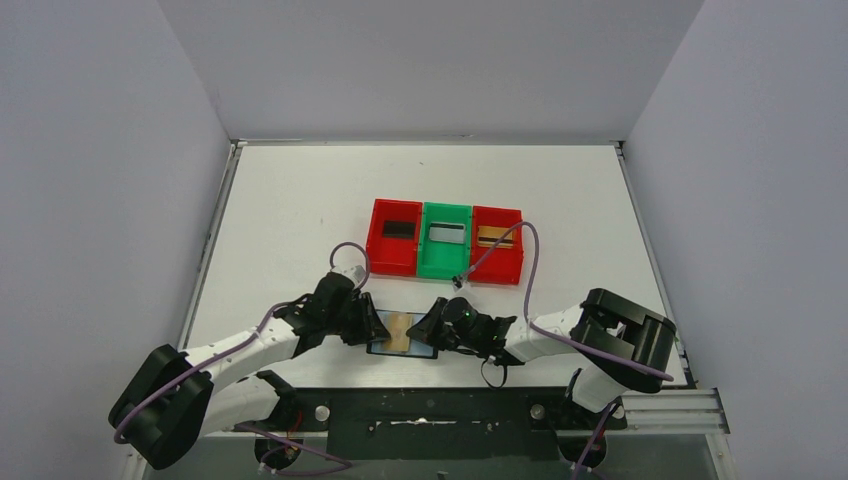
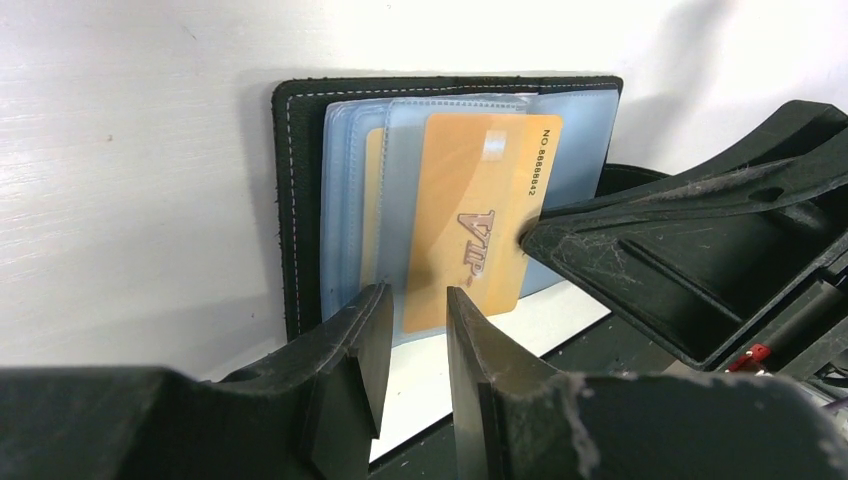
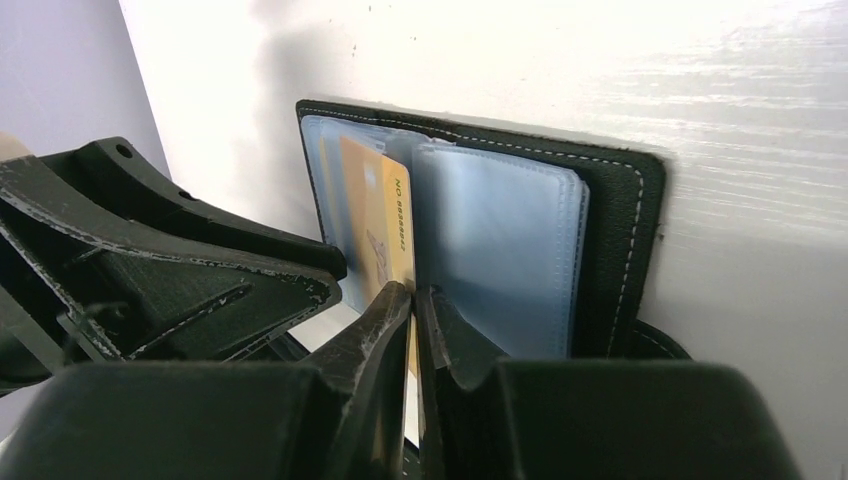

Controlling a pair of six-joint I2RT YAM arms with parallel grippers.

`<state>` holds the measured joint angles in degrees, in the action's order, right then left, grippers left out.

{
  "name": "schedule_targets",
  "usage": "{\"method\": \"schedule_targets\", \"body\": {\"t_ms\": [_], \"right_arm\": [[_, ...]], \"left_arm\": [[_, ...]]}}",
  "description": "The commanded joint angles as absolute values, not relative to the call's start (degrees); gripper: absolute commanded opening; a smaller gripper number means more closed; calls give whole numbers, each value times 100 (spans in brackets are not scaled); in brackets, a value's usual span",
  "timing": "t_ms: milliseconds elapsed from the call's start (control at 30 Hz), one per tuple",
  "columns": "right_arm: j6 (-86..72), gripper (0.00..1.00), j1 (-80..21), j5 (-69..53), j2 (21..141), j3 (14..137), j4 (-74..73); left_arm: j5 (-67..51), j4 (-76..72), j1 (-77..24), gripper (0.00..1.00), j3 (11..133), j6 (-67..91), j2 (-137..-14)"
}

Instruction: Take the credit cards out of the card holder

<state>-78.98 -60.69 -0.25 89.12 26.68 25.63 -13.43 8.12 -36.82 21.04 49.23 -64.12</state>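
Observation:
The black card holder lies open near the table's front edge, between my two grippers. Its black border and grey-blue sleeves show in the left wrist view, and it also shows in the right wrist view. A gold credit card marked VIP sticks partly out of a sleeve. My right gripper is shut on that card's edge. A second gold card sits behind the sleeves. My left gripper stands at the holder's near edge, jaws slightly apart with nothing between them.
Three joined trays stand behind the holder: a red tray with a dark card, a green tray with a grey card, a red tray with a gold-brown card. The table's black front edge is just below the holder.

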Motion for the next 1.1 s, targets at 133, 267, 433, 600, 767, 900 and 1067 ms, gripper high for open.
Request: {"method": "schedule_targets", "body": {"t_ms": [133, 267, 433, 600, 767, 900, 1067], "right_arm": [[-7954, 8, -6000, 268, 8742, 2961, 1554], [-7752, 8, -6030, 335, 8890, 3361, 1114], [-7688, 8, -6043, 456, 8946, 3565, 767], [-7719, 10, -6039, 442, 8887, 3466, 835], [-7719, 10, -6030, 374, 8917, 3463, 937], [-7735, 11, -6029, 343, 8941, 3439, 985], [-7767, 12, -6013, 324, 8859, 3324, 1186]], "left_arm": [[-972, 1138, -3687, 27, 2361, 4860, -6339], [-1025, 1132, -3691, 32, 2518, 4912, -6250], [-979, 1315, -3696, 38, 2958, 4787, -6110], [-1164, 1085, -3696, 40, 3077, 4580, -6211], [-1750, 781, -3750, 40, 3103, 4349, -6844], [-1742, 827, -3963, 40, 3170, 4264, -7248], [-1210, 1079, -4081, 36, 3074, 4468, -7458]]}}
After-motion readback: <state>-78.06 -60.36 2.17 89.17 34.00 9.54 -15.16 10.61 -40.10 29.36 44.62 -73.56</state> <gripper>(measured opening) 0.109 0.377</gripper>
